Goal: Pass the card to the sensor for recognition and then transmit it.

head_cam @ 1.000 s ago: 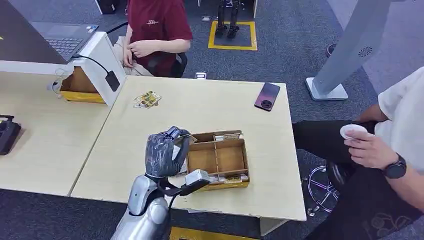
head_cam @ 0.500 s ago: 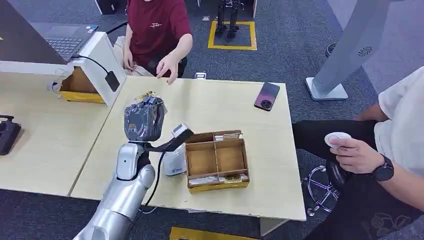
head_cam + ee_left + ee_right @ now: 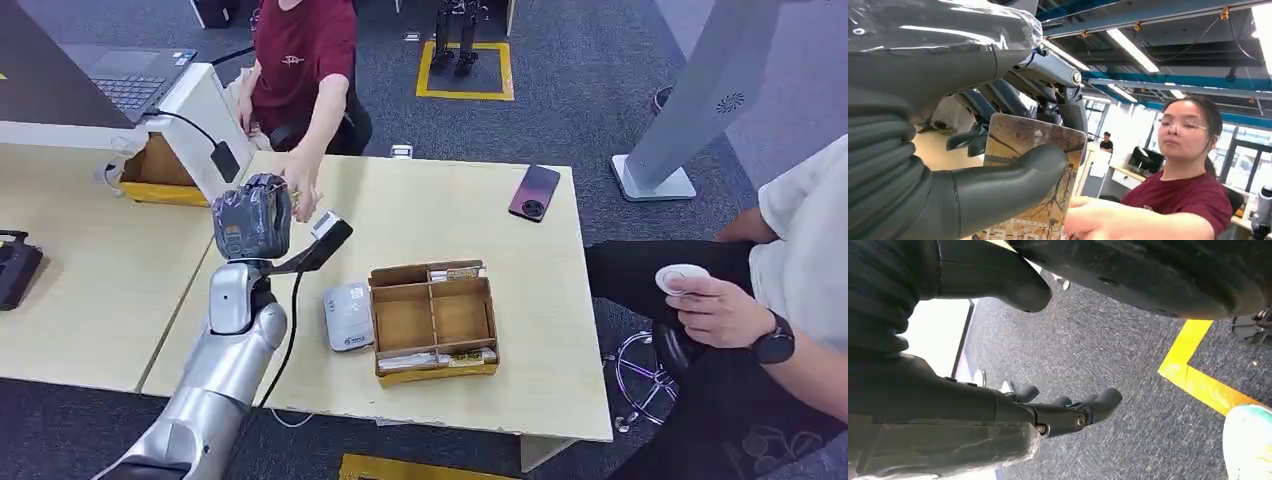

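Your left hand [image 3: 253,217] is raised over the far left part of the tabletop [image 3: 450,215], near the corner by the white stand [image 3: 205,125], and it grips the card [image 3: 1035,172]. In the left wrist view the thick thumb [image 3: 1013,170] presses across the card's printed face while the darker fingers [image 3: 1068,102] curl behind its rounded upper edge. The card stands roughly on end in the hand, long axis running up from the thumb toward the fingers, printed face turned to the wrist camera.

The person in the dark red shirt [image 3: 300,55] at the far edge reaches in; their hand [image 3: 298,180] is right at the card, and its blurred fingers [image 3: 1128,222] cover the card's lower corner, so you cannot tell whether they already hold it. From the head view the card itself is hidden behind your hand.

Your right hand [image 3: 1068,410] hangs over the grey carpet [image 3: 1128,340] with fingers loosely apart, holding nothing.

The white sensor [image 3: 348,315] lies beside the left side of the cardboard box [image 3: 433,320], toward the tabletop's near edge.
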You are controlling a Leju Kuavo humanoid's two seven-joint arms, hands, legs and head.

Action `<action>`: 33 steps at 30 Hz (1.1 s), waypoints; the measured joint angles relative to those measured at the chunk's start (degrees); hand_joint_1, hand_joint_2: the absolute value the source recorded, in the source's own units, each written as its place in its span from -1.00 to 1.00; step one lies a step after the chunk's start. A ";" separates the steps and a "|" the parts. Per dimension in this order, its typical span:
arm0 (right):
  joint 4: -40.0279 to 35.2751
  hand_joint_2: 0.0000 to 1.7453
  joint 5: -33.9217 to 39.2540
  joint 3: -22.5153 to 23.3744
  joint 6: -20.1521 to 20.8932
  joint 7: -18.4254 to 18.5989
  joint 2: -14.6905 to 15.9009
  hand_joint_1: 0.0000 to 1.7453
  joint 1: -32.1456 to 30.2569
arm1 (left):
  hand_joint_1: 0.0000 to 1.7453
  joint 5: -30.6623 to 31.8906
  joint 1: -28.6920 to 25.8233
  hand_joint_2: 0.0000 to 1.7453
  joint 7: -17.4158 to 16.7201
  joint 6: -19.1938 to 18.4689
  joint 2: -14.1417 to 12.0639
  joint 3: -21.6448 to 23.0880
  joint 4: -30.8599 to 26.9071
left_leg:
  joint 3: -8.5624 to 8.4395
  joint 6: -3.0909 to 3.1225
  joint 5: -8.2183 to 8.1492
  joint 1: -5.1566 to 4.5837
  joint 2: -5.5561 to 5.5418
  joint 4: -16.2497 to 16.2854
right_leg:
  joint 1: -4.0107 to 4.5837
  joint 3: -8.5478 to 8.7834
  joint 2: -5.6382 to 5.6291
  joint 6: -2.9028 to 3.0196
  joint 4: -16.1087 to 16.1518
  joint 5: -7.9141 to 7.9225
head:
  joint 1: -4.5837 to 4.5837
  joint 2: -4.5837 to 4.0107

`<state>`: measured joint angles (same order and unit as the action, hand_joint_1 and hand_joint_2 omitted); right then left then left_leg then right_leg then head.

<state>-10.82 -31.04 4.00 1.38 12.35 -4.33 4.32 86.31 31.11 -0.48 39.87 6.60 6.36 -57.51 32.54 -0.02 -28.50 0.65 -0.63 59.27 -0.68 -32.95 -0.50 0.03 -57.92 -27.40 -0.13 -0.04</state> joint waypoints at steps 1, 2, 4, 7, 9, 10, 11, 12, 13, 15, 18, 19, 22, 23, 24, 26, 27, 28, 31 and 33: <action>-0.02 1.00 0.00 0.00 0.00 0.00 0.00 -1.00 0.02 | 1.00 0.00 0.02 1.00 0.02 0.00 -0.02 0.00 0.07 | 0.00 0.00 0.00 0.00 0.00 0.00 | 0.00 0.00 0.00 0.00 0.00 0.00 | 0.00 0.00; -0.05 1.00 0.00 0.00 0.02 0.00 0.00 -1.00 0.04 | 1.00 0.00 0.02 1.00 0.02 0.00 -0.02 0.00 0.07 | 0.00 0.00 0.00 0.00 0.00 0.00 | 0.00 0.00 0.00 0.00 0.00 0.00 | 0.00 0.00; -0.07 1.00 0.00 0.00 0.02 0.00 0.00 -1.00 0.07 | 1.00 -0.05 0.04 1.00 0.09 0.00 -0.02 0.00 0.09 | 0.00 0.00 0.00 0.00 0.00 0.00 | 0.00 0.00 0.00 0.00 0.00 0.00 | 0.00 0.00; -0.18 1.00 -0.04 0.00 0.02 0.00 0.00 -1.00 0.14 | 0.74 -0.33 0.12 1.00 0.31 0.00 -0.02 0.00 0.37 | 0.00 0.00 0.00 0.00 0.00 0.00 | 0.00 0.00 0.00 0.00 0.00 0.00 | 0.00 0.00; -0.22 1.00 -0.11 0.02 0.04 0.00 0.00 -1.00 0.25 | 0.38 -0.72 0.13 1.00 0.50 0.00 -0.02 -0.02 0.48 | 0.00 0.00 0.00 0.00 0.00 0.00 | 0.00 -0.01 0.00 0.00 0.00 0.00 | 0.00 0.00; -0.22 1.00 -0.11 0.02 0.04 0.00 0.00 -1.00 0.28 | 0.16 -0.85 0.13 1.00 0.57 0.00 -0.02 -0.04 0.55 | 0.00 0.00 0.00 0.00 0.00 0.00 | 0.00 -0.01 0.00 0.00 0.00 0.00 | 0.00 0.00; -0.24 1.00 -0.11 0.06 0.04 -0.02 0.00 -1.00 0.31 | -1.00 -0.99 0.13 1.00 0.68 0.00 -0.02 -0.04 0.63 | 0.00 0.00 0.00 0.00 0.00 0.00 | 0.00 -0.01 0.00 0.00 0.00 0.00 | 0.00 0.00; -0.24 1.00 -0.15 0.11 0.07 -0.02 0.00 -1.00 0.33 | -1.00 -0.98 0.12 1.00 0.70 0.00 -0.02 -0.07 0.66 | 0.00 0.00 0.00 0.00 0.00 0.00 | 0.00 -0.01 0.00 0.00 0.00 0.00 | 0.00 0.00; -0.26 1.00 -0.15 0.15 0.04 0.00 0.00 -1.00 0.34 | -1.00 -0.98 0.12 1.00 0.70 0.00 -0.02 -0.07 0.66 | 0.00 0.00 0.00 0.00 0.00 0.00 | 0.00 -0.01 0.00 0.00 0.00 0.00 | 0.00 0.00; -0.26 1.00 -0.17 0.20 0.07 0.00 0.00 -1.00 0.35 | -1.00 -1.14 0.12 1.00 1.12 0.00 -0.02 -0.20 0.66 | 0.00 0.00 0.00 0.00 0.00 0.00 | 0.00 -0.01 0.00 0.00 0.00 0.00 | 0.00 0.00; -0.26 1.00 -0.28 0.26 0.07 -0.02 0.00 -1.00 0.36 | -1.00 -1.01 0.12 1.00 1.09 0.00 -0.02 -0.68 0.66 | 0.01 0.00 0.00 0.00 0.00 0.00 | 0.00 -0.01 0.00 0.00 0.00 0.00 | 0.00 0.00; -0.26 1.00 -0.35 0.28 0.07 -0.02 0.00 -1.00 0.36 | -1.00 -0.77 0.11 1.00 0.73 0.00 -0.13 -1.16 0.66 | 0.02 0.00 0.00 0.00 0.00 -0.01 | 0.00 -0.01 0.00 0.00 0.00 0.00 | 0.02 0.00; -0.26 1.00 -0.61 0.50 0.02 -0.09 -0.02 -1.00 0.32 | -1.00 -0.68 -0.27 1.00 -0.15 0.02 -1.09 -2.84 -0.07 | 0.02 0.00 0.00 0.01 0.03 -0.01 | 0.00 -0.01 -0.02 0.00 -0.01 0.00 | 0.00 0.00; -0.26 1.00 -0.78 0.55 0.00 -0.13 -0.02 -1.00 0.30 | -1.00 -0.57 -0.57 1.00 -0.07 0.02 -1.79 -3.80 -0.61 | 0.02 0.00 0.00 0.01 0.06 -0.01 | 0.00 -0.01 -0.05 0.00 -0.03 0.00 | 0.02 0.00; -0.26 1.00 -0.85 0.63 -0.02 -0.18 -0.02 -1.00 0.26 | -1.00 -0.55 -1.02 1.00 -0.04 0.02 -2.34 -4.92 -1.29 | 0.00 0.00 0.00 0.01 0.08 -0.02 | 0.00 -0.01 -0.07 0.01 -0.04 0.00 | 0.00 0.00; -0.26 1.00 -0.87 0.83 -0.02 -0.20 -0.04 -1.00 0.20 | -1.00 -1.86 -2.32 1.00 0.76 0.02 -4.17 -7.86 -3.12 | -0.05 -0.01 -0.01 0.02 0.18 -0.02 | 0.01 -0.08 -0.17 0.01 -0.04 0.00 | -0.02 0.00; -0.26 1.00 -0.92 0.83 -0.02 -0.20 -0.04 -1.00 0.16 | -1.00 -2.12 -2.74 1.00 1.14 0.02 -4.78 -9.02 -3.71 | -0.03 -0.01 0.00 0.03 0.18 -0.02 | 0.02 -0.10 -0.17 0.01 -0.05 -0.01 | 0.00 0.00; -0.26 1.00 -0.96 0.83 -0.02 -0.20 -0.04 -1.00 0.11 | -1.00 -2.19 -3.02 1.00 1.20 0.02 -5.42 -9.87 -4.09 | -0.02 -0.01 0.00 0.04 0.12 -0.02 | 0.02 -0.10 -0.13 0.01 -0.05 -0.01 | -0.02 0.00; -0.26 1.00 -0.94 0.85 -0.04 -0.20 -0.04 -1.00 0.14 | -1.00 -2.52 -3.69 1.00 1.29 0.02 -6.49 -11.34 -5.24 | 0.07 -0.06 0.03 0.08 -0.05 -0.02 | 0.13 -0.09 0.04 0.03 -0.05 -0.02 | 0.02 0.00; -0.26 1.00 -0.94 0.85 -0.04 -0.20 -0.09 -1.00 0.15 | -1.00 -2.54 -4.04 1.00 1.29 0.02 -7.00 -11.83 -5.64 | 0.08 -0.06 0.03 0.08 -0.02 -0.02 | 0.13 -0.08 0.02 0.03 -0.04 -0.02 | 0.02 0.00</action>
<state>-11.08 -31.98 4.85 1.33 12.15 -4.42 4.47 83.78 27.07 0.81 39.89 -0.39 -5.47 -63.15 32.62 -0.08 -28.47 0.73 -0.65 59.25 -0.55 -33.04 -0.48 0.06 -57.96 -27.42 -0.11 -0.04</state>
